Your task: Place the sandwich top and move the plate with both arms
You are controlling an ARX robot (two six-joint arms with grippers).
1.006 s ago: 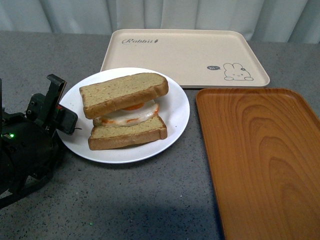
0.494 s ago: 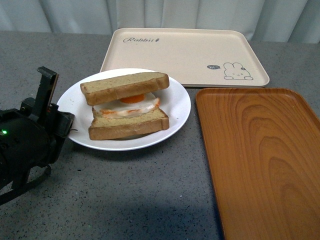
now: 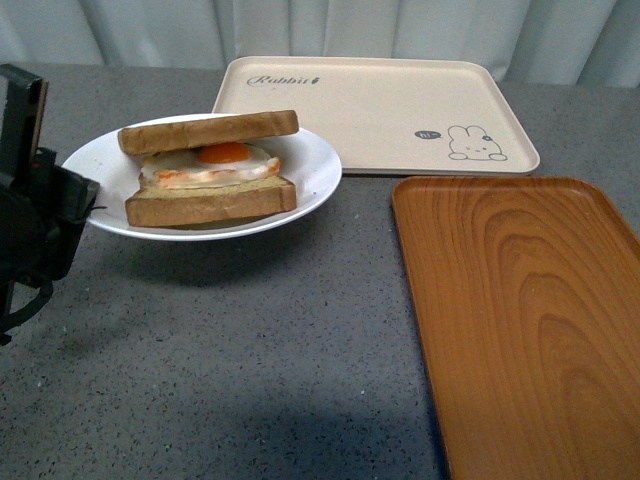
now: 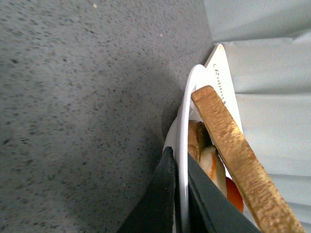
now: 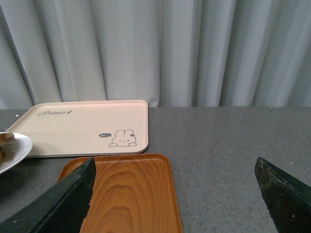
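The left gripper (image 4: pixel 180 156) is clamped narrow on the rim of the plate (image 3: pixel 312 188), one jaw above and one below, as the left wrist view shows plainly. In the front view this gripper (image 3: pixel 62 200) sits at the left edge of the frame. The plate hangs at left centre, seemingly clear of the table (image 3: pixel 250 370), judging by the shadow beneath it. The sandwich top (image 3: pixel 208 131) already lies on the fried egg (image 3: pixel 215 160) and the lower slice (image 3: pixel 210 203), so placing looks done and moving the plate is the step in hand.

The right gripper (image 5: pixel 175 164) is spread wide and empty, well apart from the plate, above the orange wooden tray (image 3: pixel 520 320).

A one-sided rim pinch invites sagging, and the top slice is loose. The plate should be kept level and moved slowly, with the right gripper taking the opposite rim. Whether the plate goes to the wooden tray or the rabbit tray (image 3: pixel 370 110) cannot be told.
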